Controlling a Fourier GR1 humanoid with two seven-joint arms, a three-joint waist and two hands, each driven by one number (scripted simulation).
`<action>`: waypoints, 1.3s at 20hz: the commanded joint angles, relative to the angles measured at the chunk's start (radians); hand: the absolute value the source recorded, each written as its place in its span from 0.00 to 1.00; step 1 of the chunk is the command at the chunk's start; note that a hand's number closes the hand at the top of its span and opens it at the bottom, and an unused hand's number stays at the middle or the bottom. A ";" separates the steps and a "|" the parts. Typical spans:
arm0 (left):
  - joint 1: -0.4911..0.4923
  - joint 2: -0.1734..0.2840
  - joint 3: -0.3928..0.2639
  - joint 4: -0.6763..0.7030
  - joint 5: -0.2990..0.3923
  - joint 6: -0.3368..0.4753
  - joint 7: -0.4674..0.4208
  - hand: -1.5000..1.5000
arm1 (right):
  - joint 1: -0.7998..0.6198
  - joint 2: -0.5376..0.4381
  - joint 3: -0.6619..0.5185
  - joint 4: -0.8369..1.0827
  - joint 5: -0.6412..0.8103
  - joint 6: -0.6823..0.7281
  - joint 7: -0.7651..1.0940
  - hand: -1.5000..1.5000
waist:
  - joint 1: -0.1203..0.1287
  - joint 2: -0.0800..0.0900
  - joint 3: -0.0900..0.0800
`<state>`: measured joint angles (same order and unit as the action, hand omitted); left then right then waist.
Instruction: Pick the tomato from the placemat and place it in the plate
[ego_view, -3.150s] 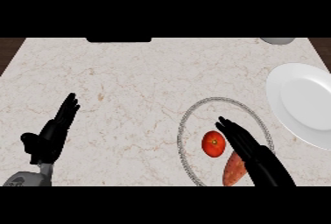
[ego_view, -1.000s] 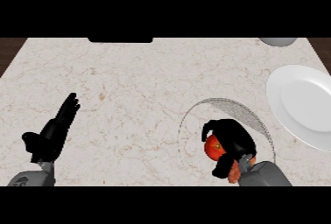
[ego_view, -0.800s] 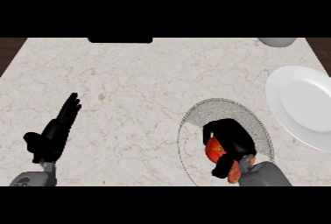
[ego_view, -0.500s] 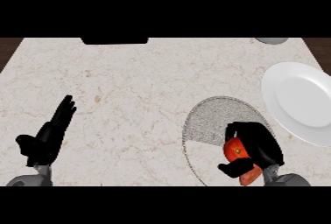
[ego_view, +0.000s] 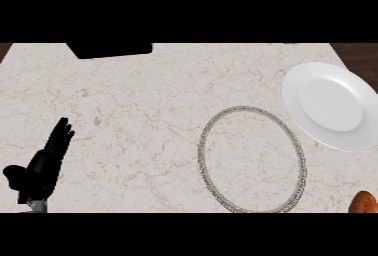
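The marble bench (ego_view: 148, 100) fills the frame. My placemat (ego_view: 252, 160) lies bare at lower centre-right, the white plate (ego_view: 336, 105) beside its upper right. My left robot hand (ego_view: 43, 165) rests open, holding nothing, lower left. I can't see the tomato or my right robot hand.

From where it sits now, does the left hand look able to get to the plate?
Probably not easily. The left hand rests open at the counter's lower left, while the plate lies at the far right edge. Nothing blocks the way except the flat placemat, but the whole counter lies between.
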<state>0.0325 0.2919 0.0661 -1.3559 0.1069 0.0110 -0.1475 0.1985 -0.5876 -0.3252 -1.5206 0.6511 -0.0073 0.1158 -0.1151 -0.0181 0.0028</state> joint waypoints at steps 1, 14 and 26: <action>0.016 0.002 -0.007 -0.039 0.005 -0.008 0.019 0.50 | 0.139 -0.133 -0.267 0.043 -0.182 0.020 -0.182 1.00 | 0.031 0.002 -0.001; -0.046 -0.024 -0.041 -0.021 -0.051 -0.039 0.004 0.50 | 0.210 -0.078 -0.609 -0.045 -0.346 0.065 -0.372 1.00 | 0.109 0.016 -0.003; -0.098 -0.028 -0.020 0.014 -0.056 -0.068 0.036 0.50 | -0.114 -0.176 -0.356 -0.121 -0.253 0.152 -0.034 1.00 | 0.126 0.021 -0.003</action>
<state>-0.0497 0.2526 0.0324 -1.3717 0.0507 -0.0355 -0.1019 0.1820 -0.7499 -0.7835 -1.6442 0.3582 0.1321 0.0044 0.0051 0.0004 -0.0005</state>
